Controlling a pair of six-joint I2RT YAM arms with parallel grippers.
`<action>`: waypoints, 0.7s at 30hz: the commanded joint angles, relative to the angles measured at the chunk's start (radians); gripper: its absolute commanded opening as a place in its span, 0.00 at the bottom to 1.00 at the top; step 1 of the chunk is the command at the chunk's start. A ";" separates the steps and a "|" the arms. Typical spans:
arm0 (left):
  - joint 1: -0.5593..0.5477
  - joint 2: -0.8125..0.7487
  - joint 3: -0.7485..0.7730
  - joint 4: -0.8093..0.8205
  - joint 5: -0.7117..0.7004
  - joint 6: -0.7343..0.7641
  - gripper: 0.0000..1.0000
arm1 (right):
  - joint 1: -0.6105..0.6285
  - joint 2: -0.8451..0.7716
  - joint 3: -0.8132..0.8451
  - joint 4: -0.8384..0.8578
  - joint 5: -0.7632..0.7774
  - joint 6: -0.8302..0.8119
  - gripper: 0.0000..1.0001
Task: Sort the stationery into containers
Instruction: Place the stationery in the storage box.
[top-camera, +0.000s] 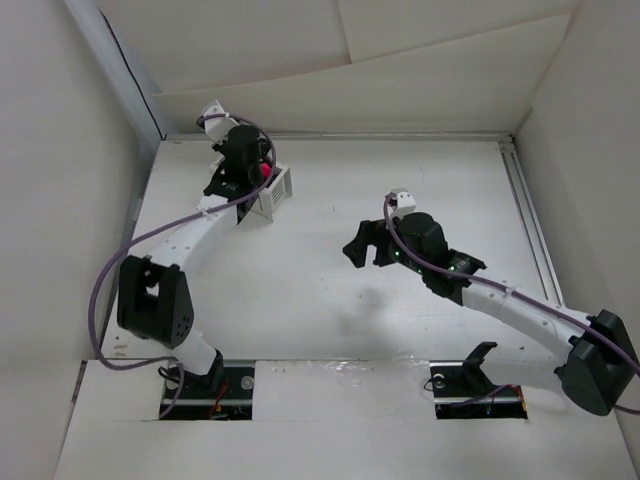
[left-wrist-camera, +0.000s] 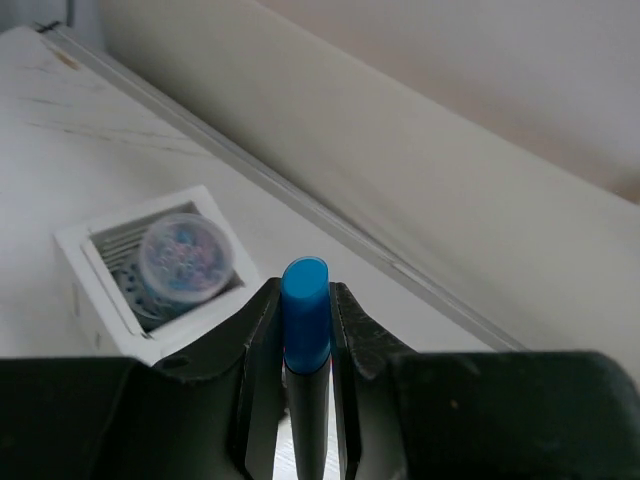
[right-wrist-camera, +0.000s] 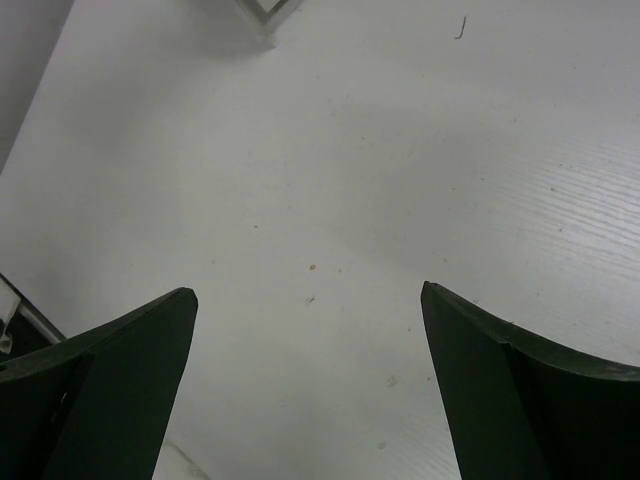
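Left hand (left-wrist-camera: 305, 292) is closed on the blue marker (left-wrist-camera: 305, 325) at the far left of the counter (top-camera: 320, 300), close by the white mesh organiser (left-wrist-camera: 75, 245). One compartment contains a grey-blue round roll (left-wrist-camera: 185, 262). Right hand (right-wrist-camera: 310, 330), mid-counter, is spread wide and holds nothing.

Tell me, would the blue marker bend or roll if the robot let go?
Probably stiff: the marker stands straight between the fingers. Its round, smooth body looks apt to roll if laid down, and might slip in a loose grip.
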 joint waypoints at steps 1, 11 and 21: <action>0.019 0.071 0.100 -0.049 -0.088 0.071 0.00 | -0.008 -0.036 -0.004 0.057 -0.043 0.007 1.00; 0.019 0.178 0.169 -0.056 -0.191 0.172 0.00 | -0.019 -0.047 -0.004 0.057 -0.074 0.016 1.00; 0.019 0.234 0.148 -0.007 -0.249 0.219 0.00 | -0.028 -0.047 -0.004 0.066 -0.083 0.016 1.00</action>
